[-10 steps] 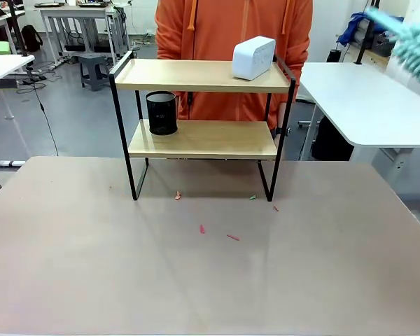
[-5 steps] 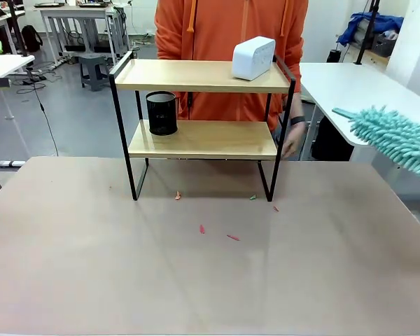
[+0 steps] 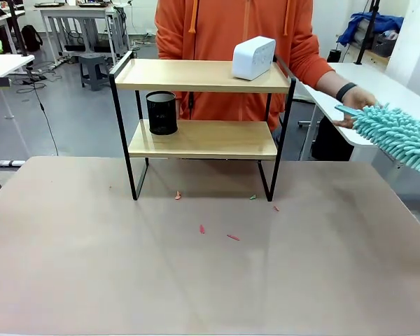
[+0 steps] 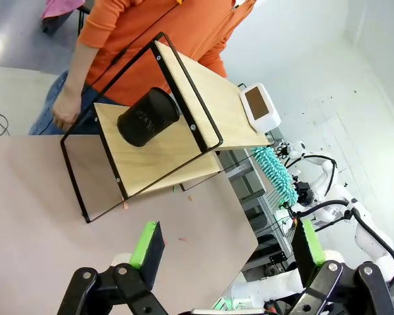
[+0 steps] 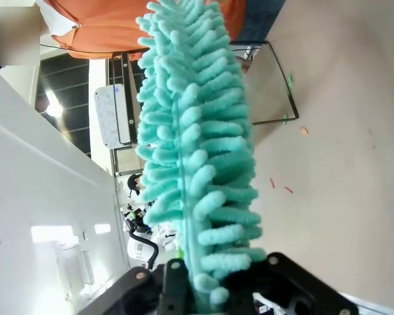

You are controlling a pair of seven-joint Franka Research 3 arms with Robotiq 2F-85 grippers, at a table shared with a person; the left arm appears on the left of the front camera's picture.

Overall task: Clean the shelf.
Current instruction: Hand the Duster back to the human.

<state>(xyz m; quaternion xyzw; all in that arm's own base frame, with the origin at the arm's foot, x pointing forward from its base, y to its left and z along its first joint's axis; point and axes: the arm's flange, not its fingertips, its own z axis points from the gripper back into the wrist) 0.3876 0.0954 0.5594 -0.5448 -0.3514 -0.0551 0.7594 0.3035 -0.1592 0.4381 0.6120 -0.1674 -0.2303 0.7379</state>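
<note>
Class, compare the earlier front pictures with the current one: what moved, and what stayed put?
The teal duster swung down from the upper right corner to beside the shelf, level with its lower board. The person's hand came up from beside the shelf's leg and now touches the duster's handle. The white box, black cup and scraps stayed put.

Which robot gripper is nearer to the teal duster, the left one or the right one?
The right. The right gripper is shut on the teal duster, holding its fluffy end. The left gripper is open above the table, and the duster appears far beyond it.
</note>
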